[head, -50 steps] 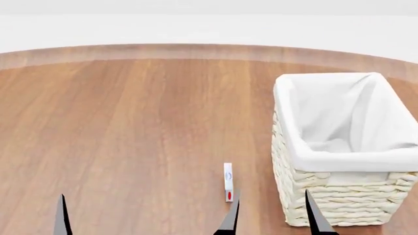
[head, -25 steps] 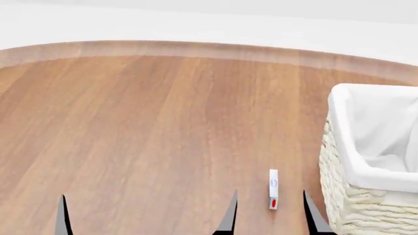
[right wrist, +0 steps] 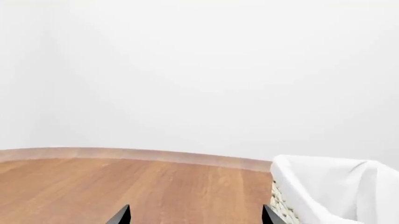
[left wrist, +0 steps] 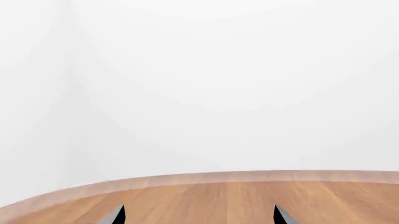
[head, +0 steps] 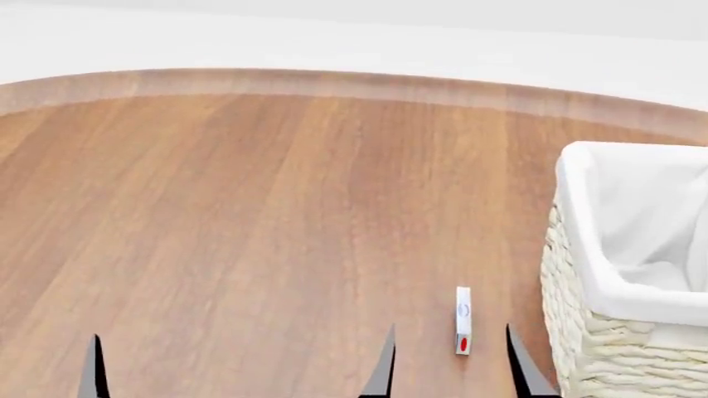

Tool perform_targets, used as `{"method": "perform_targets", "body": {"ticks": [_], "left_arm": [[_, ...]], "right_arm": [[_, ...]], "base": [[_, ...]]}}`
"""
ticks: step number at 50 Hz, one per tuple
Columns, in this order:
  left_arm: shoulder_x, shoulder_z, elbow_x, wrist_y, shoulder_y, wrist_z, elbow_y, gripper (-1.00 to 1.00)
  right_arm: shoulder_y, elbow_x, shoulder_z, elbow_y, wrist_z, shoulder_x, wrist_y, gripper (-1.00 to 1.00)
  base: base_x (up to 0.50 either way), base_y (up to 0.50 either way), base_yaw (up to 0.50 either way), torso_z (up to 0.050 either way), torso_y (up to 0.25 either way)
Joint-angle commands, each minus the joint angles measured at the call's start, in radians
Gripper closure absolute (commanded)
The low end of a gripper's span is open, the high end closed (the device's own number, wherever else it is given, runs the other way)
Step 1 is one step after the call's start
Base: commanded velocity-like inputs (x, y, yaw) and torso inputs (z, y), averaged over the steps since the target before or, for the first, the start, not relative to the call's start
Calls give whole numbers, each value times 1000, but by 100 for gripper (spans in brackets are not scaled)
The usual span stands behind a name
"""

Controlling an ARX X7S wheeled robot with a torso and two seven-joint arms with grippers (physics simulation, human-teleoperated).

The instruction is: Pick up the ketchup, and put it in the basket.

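Observation:
The ketchup is in the head view. The cream wicker basket with its white cloth liner stands on the wooden table at the right edge of the head view, partly cut off. It also shows in the right wrist view as the basket, ahead and to one side of the fingers. My right gripper is open, its dark fingertips low beside the basket's near corner. My left gripper is open over bare wood, with nothing between its fingers. Only one of its fingertips shows in the head view.
The ketchup, small and white with a red end, stands on the round wooden table, just left of the basket and beyond my right fingertips. The table's curved far edge meets a plain white background.
Over the last second the head view swung left, so the basket and the ketchup slid right. In the last half second the fingertips sank slightly lower in view.

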Motion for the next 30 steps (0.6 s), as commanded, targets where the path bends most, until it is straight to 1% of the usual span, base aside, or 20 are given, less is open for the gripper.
{"method": "perform_targets", "body": {"ticks": [1,7,13,14,19,24,29,30], "left_arm": [[-50,-39,-35,38,104,14,49,-100],[-74,-54,-13,88,249,10,94,-100],[-100,-93,-35,115,383,2,158,-100],[-105,-106,-46,128,422,1,167,-100],[-98,-117,-17,181,494,-8,138,-100],[-109,-129,-37,185,557,-3,119,-100],[-99,-142,-61,207,603,-9,74,-100],[-93,-138,-40,240,626,-5,45,-100]], "right_arm": [[3,7,-8,16,4,6,-9,-100],[3,11,-12,26,6,9,-13,-100],[4,15,-10,27,10,11,-14,-100],[5,17,-10,29,10,12,-15,-100],[5,18,-14,37,12,13,-22,-100],[7,20,-19,45,13,14,-27,-100],[5,22,-18,43,17,17,-27,-100],[4,23,-17,41,18,18,-27,-100]], "base": [[0,0,0,0,0],[0,0,0,0,0],[0,0,0,0,0],[0,0,0,0,0],[0,0,0,0,0],[0,0,0,0,0],[0,0,0,0,0],[0,0,0,0,0]]}}
